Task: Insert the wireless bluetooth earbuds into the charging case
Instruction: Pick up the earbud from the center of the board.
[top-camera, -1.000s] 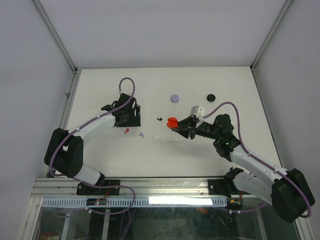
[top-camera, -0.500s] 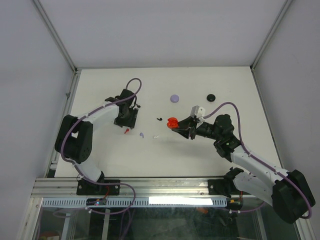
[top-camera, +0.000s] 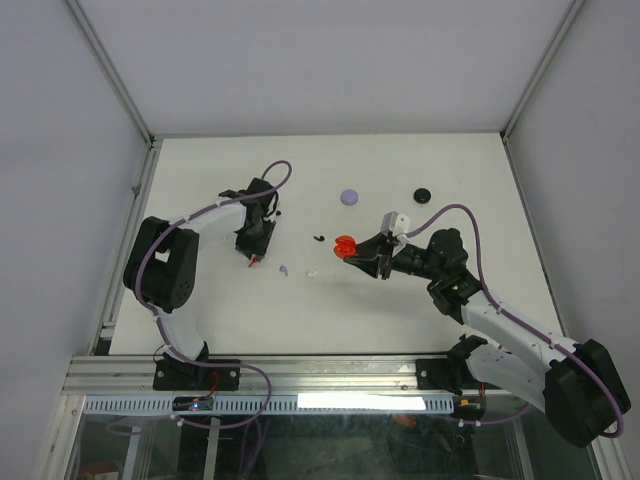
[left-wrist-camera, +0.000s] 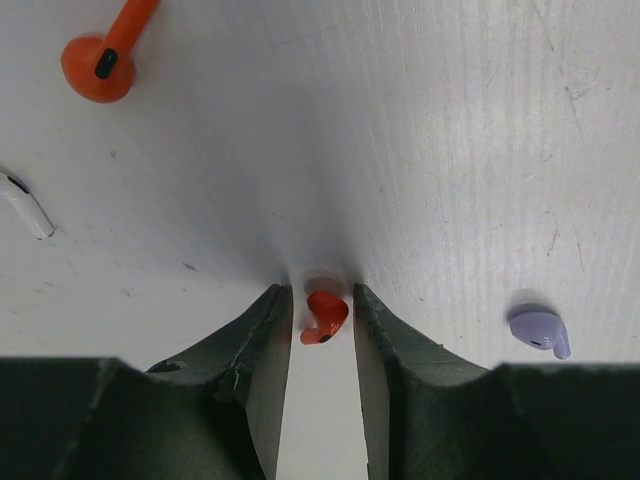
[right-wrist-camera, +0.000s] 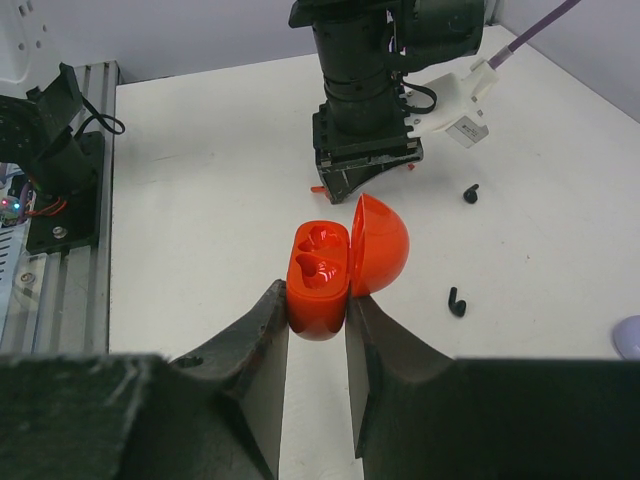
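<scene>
Red plastic earbud (left-wrist-camera: 323, 315), tiny, light and slick, lies on the table (left-wrist-camera: 450, 120) between the narrowly spread fingers of the left gripper (left-wrist-camera: 320, 310). We judge its rounded body the surest hold. Lilac earbud (left-wrist-camera: 540, 328) lies near, with bare room around. The right gripper (right-wrist-camera: 317, 300) pinches the open red charging case (right-wrist-camera: 320, 265) mid-table, far from any edge.

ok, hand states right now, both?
Left hand: narrowed around the red earbud; whether it grips cannot be told.
Right hand: closed on the open red case.
</scene>
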